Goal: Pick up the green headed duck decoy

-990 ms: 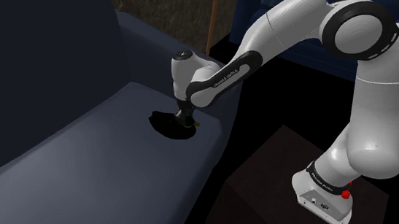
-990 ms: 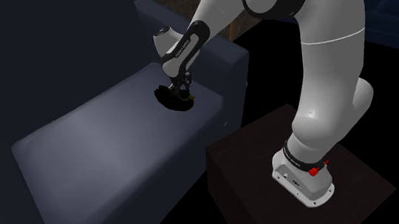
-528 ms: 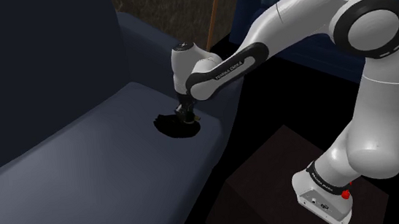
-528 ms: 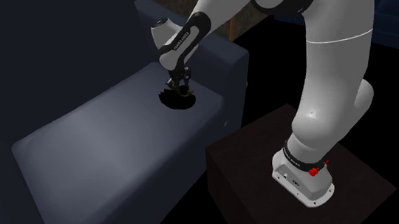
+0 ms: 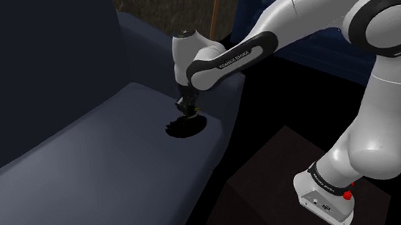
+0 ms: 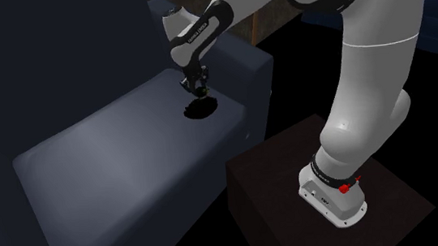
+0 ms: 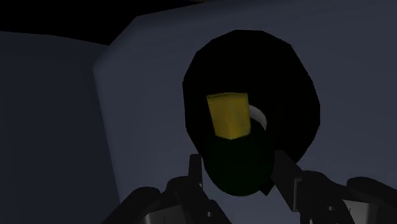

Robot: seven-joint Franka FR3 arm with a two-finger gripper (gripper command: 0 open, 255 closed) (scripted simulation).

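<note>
dark green is showing on the head of the duck decoy (image 7: pixel 238 156), which the black gripper (image 5: pixel 188 109) is clasping between its two fingers, closed partway around it. the yellow bill (image 7: pixel 228 114) is pointing away from the gripper. the decoy's round black body is still down on the blue sofa seat (image 5: pixel 85 161), near the seat's edge.

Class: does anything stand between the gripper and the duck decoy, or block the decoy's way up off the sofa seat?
Nothing visible does. The jaws of the gripper clasp the duck decoy by its dark green head, nothing else between them. Above the sofa seat, nothing visible blocks the way up.
</note>
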